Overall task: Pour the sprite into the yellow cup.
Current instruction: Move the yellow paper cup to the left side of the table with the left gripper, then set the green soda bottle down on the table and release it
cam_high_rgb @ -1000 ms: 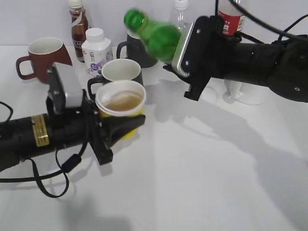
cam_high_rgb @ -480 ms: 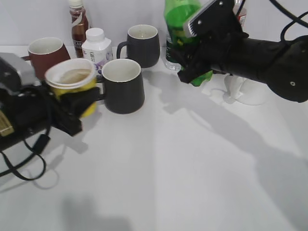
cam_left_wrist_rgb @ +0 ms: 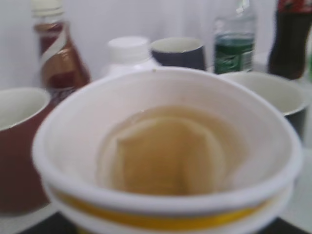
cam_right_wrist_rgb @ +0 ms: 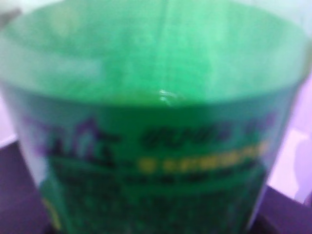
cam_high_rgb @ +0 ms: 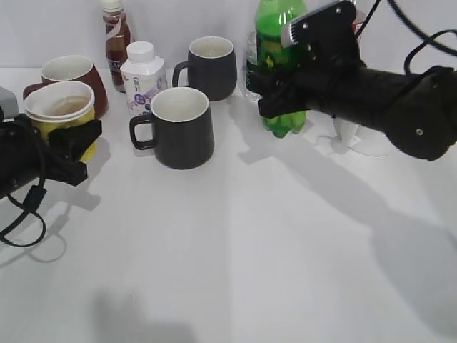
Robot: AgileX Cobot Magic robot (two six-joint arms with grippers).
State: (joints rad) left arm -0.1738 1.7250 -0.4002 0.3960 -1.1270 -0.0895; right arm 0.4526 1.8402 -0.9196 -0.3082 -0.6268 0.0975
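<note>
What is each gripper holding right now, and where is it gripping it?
The left gripper holds the yellow cup by its lower side wall. The right gripper holds the sprite upright around its labelled middle.

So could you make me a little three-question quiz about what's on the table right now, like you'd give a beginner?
1. True or false: the green bottle is upright in the right gripper.
2. What does the left gripper hold? A) the yellow cup B) a black mug C) the white bottle
3. Fill in: just behind the yellow cup stands a dark ____ mug.

Key:
1. True. It is upright, near the back of the table.
2. A. The cup is held at the left edge, and the left wrist view shows a brownish tint at its bottom.
3. Red.
</note>
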